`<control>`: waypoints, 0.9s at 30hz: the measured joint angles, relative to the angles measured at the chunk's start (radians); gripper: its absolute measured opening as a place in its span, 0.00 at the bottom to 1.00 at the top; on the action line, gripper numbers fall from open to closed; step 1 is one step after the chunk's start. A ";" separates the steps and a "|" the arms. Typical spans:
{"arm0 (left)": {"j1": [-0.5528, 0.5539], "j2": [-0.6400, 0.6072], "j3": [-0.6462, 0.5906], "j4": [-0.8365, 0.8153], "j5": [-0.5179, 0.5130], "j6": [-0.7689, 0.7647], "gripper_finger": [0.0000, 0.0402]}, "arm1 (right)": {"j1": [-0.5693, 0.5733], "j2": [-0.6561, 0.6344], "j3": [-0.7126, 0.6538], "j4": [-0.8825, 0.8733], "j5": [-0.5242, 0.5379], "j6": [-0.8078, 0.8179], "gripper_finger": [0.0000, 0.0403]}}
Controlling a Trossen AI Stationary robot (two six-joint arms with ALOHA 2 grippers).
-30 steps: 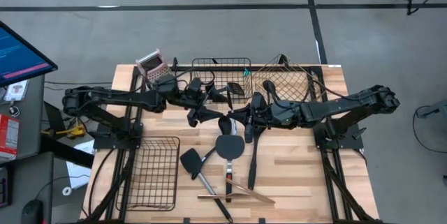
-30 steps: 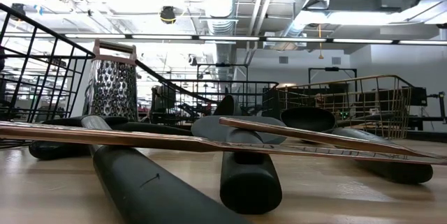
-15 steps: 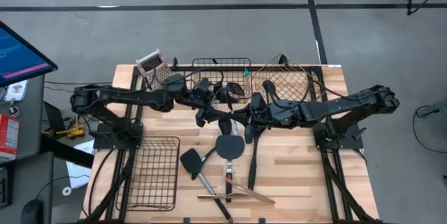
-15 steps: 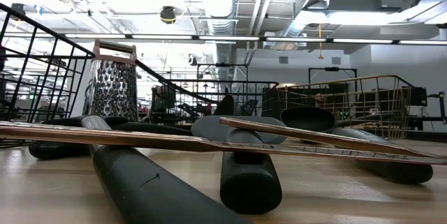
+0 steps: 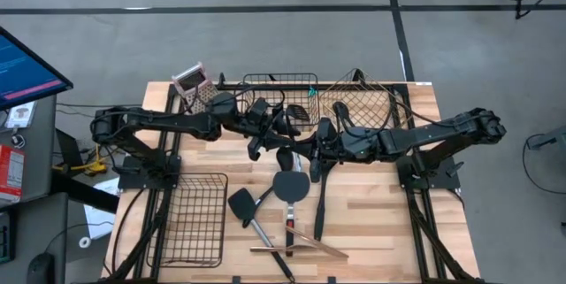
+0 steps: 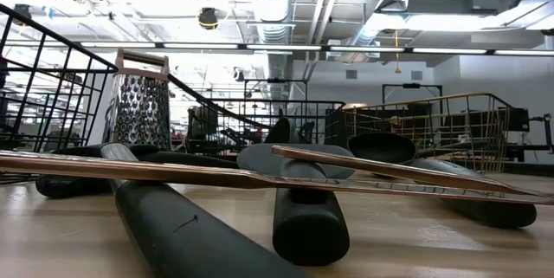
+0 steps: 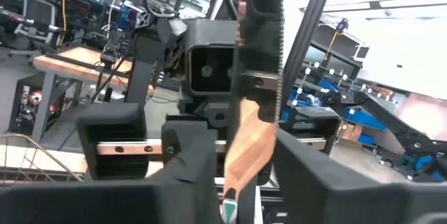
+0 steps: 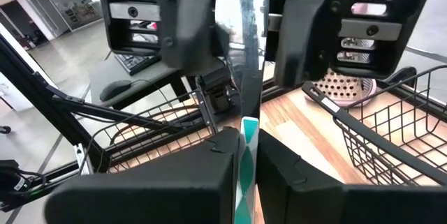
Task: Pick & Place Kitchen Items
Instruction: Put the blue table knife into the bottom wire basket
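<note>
The right hand (image 5: pixel 301 147) is closed on a thin tool with a teal end (image 8: pixel 244 155), above the middle of the worktop (image 5: pixel 371 218). The left hand (image 5: pixel 281 134) meets it there, its fingers (image 7: pixel 195 158) on both sides of the tool's shiny blade; whether they press it, I cannot tell. Below lie black spatulas (image 5: pixel 252 209) and a ladle (image 5: pixel 290 187). Wire baskets (image 5: pixel 279 94) stand at the far edge.

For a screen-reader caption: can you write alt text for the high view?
Seen from above, the left gripper and right gripper meet mid-table in front of the black wire basket and copper wire basket. Black utensils, including a spatula, lie nearer the front beside another black basket; a box grater stands far left.
</note>
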 joint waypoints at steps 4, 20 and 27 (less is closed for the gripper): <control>0.001 0.000 0.000 0.002 -0.004 0.006 0.07 | 0.000 0.000 0.000 0.001 0.002 0.007 0.07; 0.001 -0.072 -0.001 -0.065 -0.016 0.060 0.05 | 0.005 -0.001 0.000 0.008 -0.043 0.003 0.24; 0.005 -0.257 -0.001 -0.407 -0.073 0.129 0.01 | 0.044 -0.004 0.000 -0.029 -0.044 0.048 0.51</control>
